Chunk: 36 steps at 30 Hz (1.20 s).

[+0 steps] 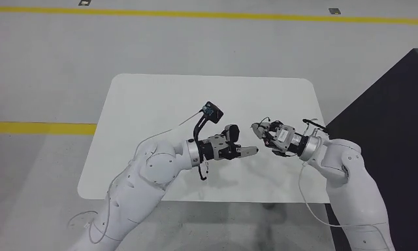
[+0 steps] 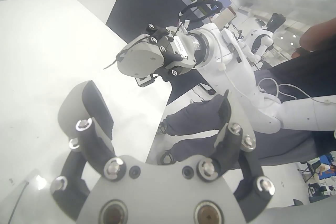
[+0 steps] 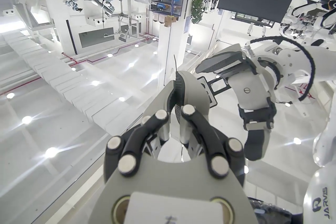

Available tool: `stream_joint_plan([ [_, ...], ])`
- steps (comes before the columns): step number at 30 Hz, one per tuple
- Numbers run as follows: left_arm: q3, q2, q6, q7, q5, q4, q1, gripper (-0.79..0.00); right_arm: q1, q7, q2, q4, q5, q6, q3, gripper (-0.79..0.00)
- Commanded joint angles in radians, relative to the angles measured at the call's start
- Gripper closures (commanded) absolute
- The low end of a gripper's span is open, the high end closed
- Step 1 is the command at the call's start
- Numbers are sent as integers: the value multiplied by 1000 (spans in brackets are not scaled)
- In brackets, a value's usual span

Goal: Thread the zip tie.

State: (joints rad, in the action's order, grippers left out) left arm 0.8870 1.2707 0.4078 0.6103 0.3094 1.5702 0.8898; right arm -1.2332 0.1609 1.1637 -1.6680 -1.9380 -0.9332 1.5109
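Observation:
A thin black zip tie [image 3: 175, 63] sticks out past the tips of my right gripper [image 3: 176, 83], which is shut on it. In the left wrist view its dark tip [image 2: 109, 65] pokes out of the right gripper [image 2: 123, 58] above the white table [image 1: 163, 120]. My left gripper [image 2: 160, 107] is open with nothing between its fingers [image 2: 97, 104], and it faces the right gripper a short gap away. From above, the left gripper [image 1: 245, 148] and the right gripper [image 1: 260, 136] hover nearly tip to tip over the table's near right part.
A tall dark panel [image 1: 385, 120] stands just off the table's right edge. A person's legs [image 2: 189, 117] are beside the near edge. The far and left parts of the table top are bare.

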Motion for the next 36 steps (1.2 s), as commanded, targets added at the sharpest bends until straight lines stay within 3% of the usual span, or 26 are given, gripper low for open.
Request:
stream_joint_plan([
  [1,-2,0,6,1,12,0,0,-785,0,9,-1,-2,-8,-5,-2,0],
  [7,-4,0,3,-7,28,16,10,-785,0,9,-1,-2,-8,-5,-2,0],
  [9,-5,-1,5,-7,32,28,19,-622,0,9,-1,-2,-8,-5,-2,0],
  [12,-7,-1,4,0,38,38,26,-579,0,9,-1,-2,-8,-5,-2,0],
  [31,-32,21,-23,-12,10,12,-21,-548,0,9,-1,-2,-8,-5,-2,0],
  [36,-37,26,-18,-20,14,13,-32,-486,0,9,-1,-2,-8,-5,-2,0],
])
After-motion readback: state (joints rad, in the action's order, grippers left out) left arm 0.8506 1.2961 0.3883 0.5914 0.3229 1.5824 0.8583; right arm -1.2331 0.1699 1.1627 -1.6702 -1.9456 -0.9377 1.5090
